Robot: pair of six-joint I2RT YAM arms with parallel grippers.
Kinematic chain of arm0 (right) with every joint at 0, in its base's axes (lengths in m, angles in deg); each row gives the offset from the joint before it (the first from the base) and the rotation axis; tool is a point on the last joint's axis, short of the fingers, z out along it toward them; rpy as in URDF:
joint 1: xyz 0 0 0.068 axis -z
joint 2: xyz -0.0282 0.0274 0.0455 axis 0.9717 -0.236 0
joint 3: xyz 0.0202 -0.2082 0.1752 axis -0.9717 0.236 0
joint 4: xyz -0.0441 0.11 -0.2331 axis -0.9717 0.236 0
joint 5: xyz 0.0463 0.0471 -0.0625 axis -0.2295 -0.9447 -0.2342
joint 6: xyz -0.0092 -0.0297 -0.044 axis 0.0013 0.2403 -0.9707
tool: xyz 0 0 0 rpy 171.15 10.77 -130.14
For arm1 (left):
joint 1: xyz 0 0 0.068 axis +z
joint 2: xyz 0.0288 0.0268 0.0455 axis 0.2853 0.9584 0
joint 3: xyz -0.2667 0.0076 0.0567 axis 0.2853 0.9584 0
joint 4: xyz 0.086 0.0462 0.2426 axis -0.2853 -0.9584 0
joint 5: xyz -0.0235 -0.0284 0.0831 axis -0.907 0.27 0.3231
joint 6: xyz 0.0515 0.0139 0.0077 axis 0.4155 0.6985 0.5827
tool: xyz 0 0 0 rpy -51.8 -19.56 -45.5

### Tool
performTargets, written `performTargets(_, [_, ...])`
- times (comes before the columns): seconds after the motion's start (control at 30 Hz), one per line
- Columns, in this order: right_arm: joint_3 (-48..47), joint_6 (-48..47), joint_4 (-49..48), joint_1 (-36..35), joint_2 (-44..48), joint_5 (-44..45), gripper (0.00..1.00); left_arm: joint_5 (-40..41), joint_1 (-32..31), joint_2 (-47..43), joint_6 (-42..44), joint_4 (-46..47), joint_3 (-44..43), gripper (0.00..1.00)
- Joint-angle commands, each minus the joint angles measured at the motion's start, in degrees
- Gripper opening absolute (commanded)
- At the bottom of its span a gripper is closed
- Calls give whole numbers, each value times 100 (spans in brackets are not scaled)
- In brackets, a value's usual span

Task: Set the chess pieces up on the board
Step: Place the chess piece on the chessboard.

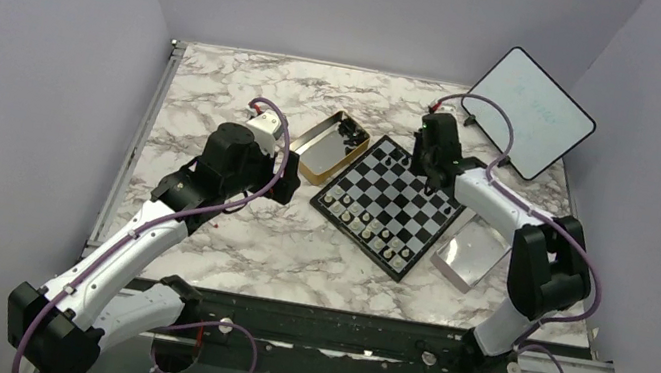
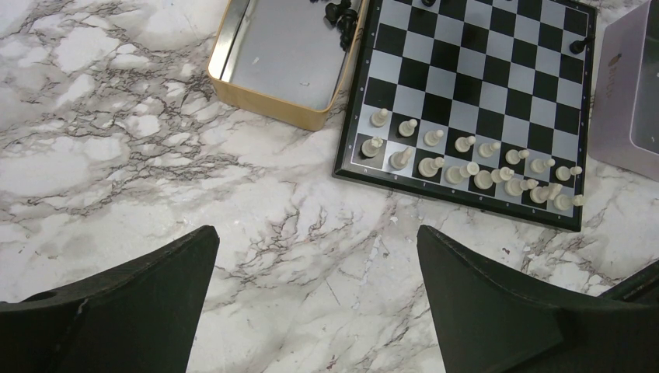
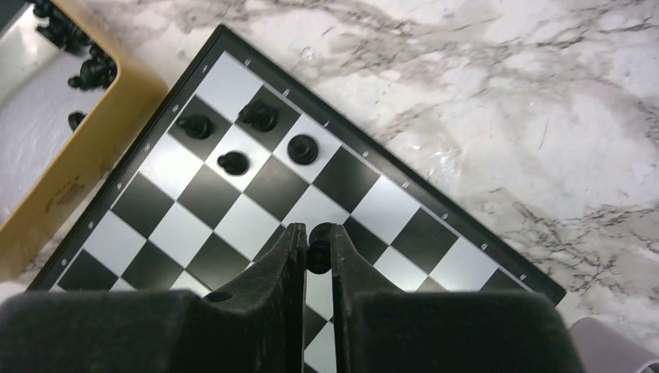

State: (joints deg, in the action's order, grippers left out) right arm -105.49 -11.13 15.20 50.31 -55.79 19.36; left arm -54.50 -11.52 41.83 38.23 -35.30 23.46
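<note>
While a black chess piece (image 3: 319,252) is being pinched upright in the narrow right gripper (image 3: 315,242), it is being held straight above vacant squares of the chessboard (image 3: 194,225) toward the tabletop's far edge, beside four seated black pieces (image 3: 233,163); the left gripper (image 2: 316,233) is being held wide, empty, farther off.

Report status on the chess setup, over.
Left hand open, empty. Right hand shut on black piece above the board. Several black pieces down, more in the tin. Square below free.
</note>
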Motion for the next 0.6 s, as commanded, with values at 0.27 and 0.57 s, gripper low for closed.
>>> performTargets(0.27, [-546, 201, -37, 605, -349, -691, 14, -94, 16, -43, 64, 153, 45, 99])
performTargets(0.57, [-590, 312, -163, 657, -774, -776, 15, -98, 19, -50, 62, 153, 48, 99])
